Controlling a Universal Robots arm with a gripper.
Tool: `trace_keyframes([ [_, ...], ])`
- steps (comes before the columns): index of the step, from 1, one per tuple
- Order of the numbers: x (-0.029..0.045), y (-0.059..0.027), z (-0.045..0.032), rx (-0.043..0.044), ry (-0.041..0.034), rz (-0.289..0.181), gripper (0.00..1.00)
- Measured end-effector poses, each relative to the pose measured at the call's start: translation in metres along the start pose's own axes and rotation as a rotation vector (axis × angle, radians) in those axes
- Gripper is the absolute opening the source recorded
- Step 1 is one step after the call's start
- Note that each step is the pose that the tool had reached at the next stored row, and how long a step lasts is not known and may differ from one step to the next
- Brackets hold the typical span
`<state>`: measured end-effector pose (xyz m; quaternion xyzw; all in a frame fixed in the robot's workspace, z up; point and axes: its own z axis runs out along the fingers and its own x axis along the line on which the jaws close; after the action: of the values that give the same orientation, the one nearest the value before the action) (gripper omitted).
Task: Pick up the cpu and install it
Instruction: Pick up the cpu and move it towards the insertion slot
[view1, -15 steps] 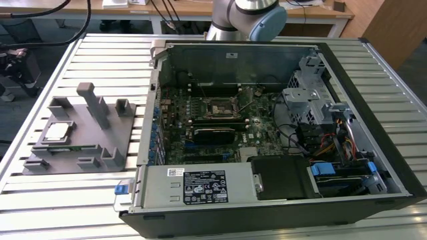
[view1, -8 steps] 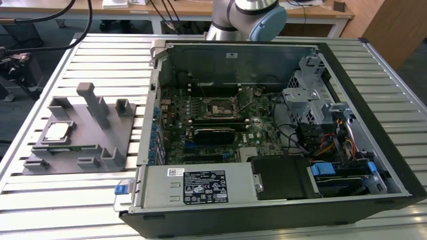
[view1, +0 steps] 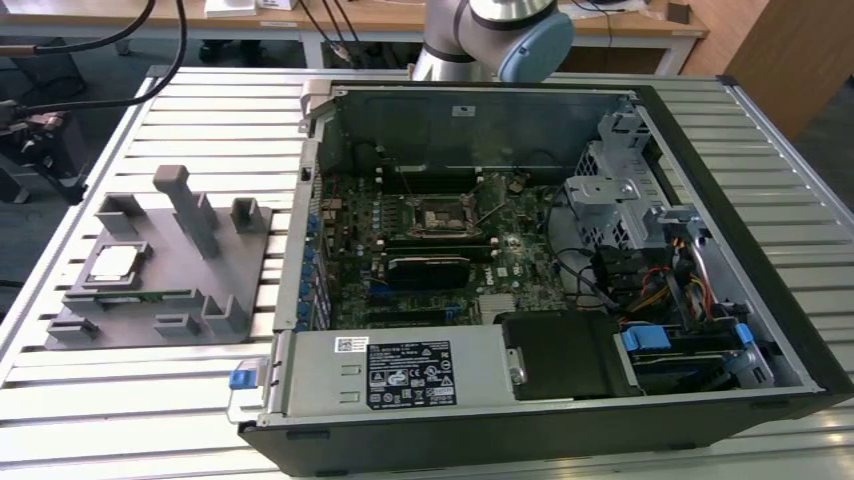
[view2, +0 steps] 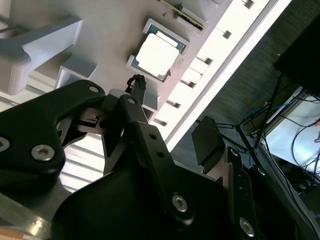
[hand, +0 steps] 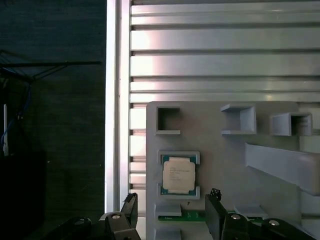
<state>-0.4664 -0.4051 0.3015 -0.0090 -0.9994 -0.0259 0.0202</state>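
Slatted table (hand: 225, 65): cpu (hand: 179, 174) in fixture (hand: 225, 145) near edge; end effector (hand: 173, 207) released, hovering above.

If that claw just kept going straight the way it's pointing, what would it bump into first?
Probably the cpu in its grey holder: the open gripper points at it with nothing between. Depth is unclear, so it might touch the holder's edge instead.

Lit evenly from above; washed out by glare along table (view2: 220, 55) in second wrist view; dark at gripper (view2: 172, 110)
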Motion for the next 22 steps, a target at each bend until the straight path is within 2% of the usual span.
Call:
trace_keyframes([
  [16, -0.0010, -0.0012, 0.0240, 0.0024, 0.0000, -0.011, 0.65],
  [18, -0.0010, -0.0014, 0.0262, 0.0034, -0.0031, -0.011, 0.65],
  [22, -0.0009, -0.0017, 0.0314, 0.0044, -0.0140, -0.011, 0.65],
])
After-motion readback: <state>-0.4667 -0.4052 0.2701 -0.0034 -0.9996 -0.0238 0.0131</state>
